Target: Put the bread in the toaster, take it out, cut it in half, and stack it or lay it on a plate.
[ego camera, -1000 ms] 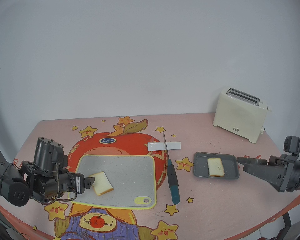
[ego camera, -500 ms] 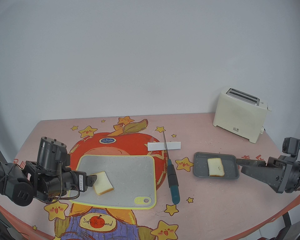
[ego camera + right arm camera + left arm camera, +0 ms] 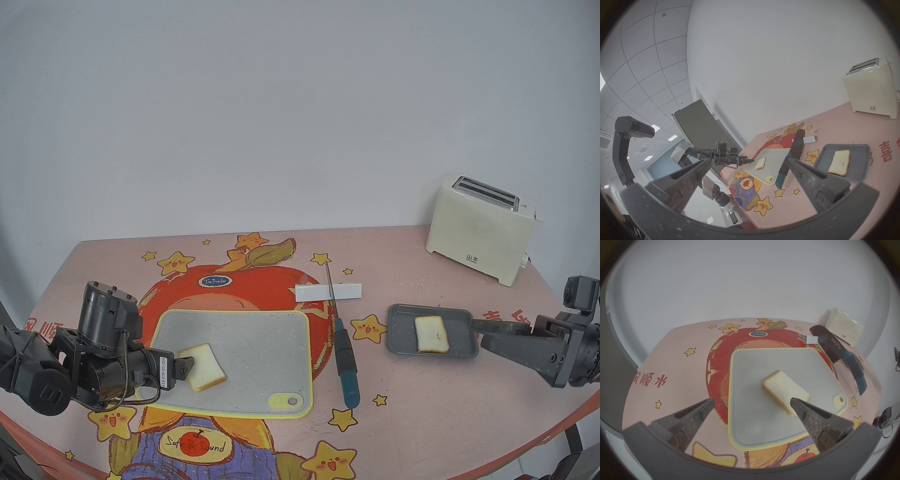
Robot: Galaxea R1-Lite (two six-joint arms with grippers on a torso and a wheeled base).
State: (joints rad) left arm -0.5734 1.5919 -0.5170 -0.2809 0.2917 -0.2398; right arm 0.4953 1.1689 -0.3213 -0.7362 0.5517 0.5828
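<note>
Looking down from the head camera, one half slice on the board (image 3: 203,367) lies flat on the left part of the grey cutting board (image 3: 262,340). The left claw (image 3: 183,365) sits low at the board's left edge, with its tip right by that piece. A knife (image 3: 344,356) lies on the pink table (image 3: 412,400) between the board and a dark tray (image 3: 400,312), its blade resting across a white strip (image 3: 328,292). The half slice on the tray (image 3: 432,334) lies flat. The right claw (image 3: 484,325) is just beside the tray's right rim. A cream toaster (image 3: 478,228) stands at the far right corner.

From the left wrist, the left claw (image 3: 751,402) is released, fingers spread wide and holding nothing. One fingertip (image 3: 797,404) is at the near corner of the bread; I cannot tell if they touch.

From the right wrist, the right claw (image 3: 748,161) is likewise spread open with nothing in it. It faces across the table, with the tray and its bread to one side.
</note>
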